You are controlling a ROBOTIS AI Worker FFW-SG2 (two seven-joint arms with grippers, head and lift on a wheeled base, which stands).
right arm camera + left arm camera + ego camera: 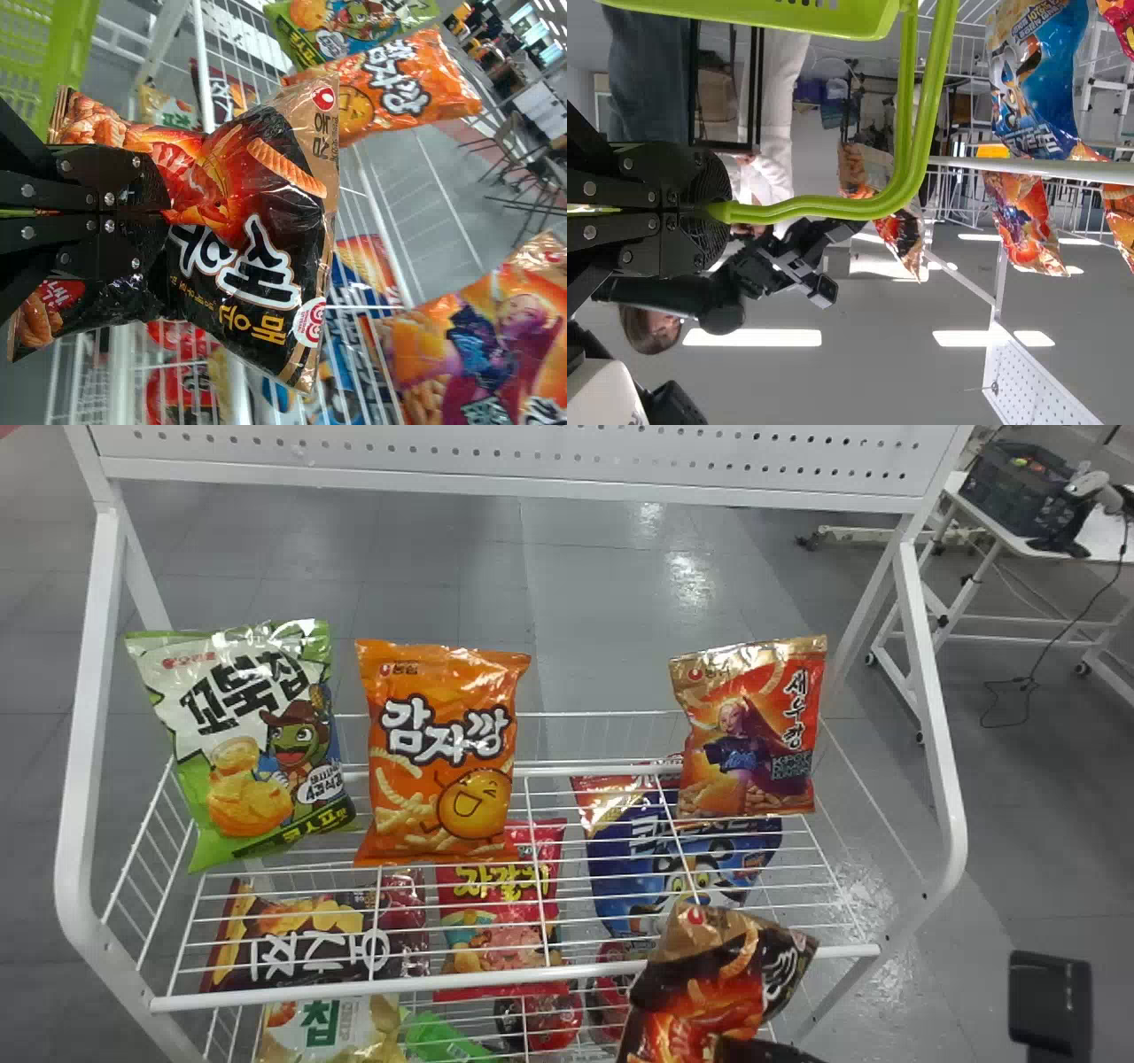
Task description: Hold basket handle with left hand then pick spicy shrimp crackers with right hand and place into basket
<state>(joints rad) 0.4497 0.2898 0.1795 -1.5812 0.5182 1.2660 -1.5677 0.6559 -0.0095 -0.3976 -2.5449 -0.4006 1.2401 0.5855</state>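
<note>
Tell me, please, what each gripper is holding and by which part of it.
The left gripper holds the green basket by its handle; the right gripper pinches the bag of spicy shrimp crackers around its middle.

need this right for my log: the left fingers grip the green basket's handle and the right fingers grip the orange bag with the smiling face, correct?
Not quite: the right fingers grip the spicy shrimp crackers, the black and red bag, as the right wrist view shows. The left fingers do grip the handle of the green basket.
</note>
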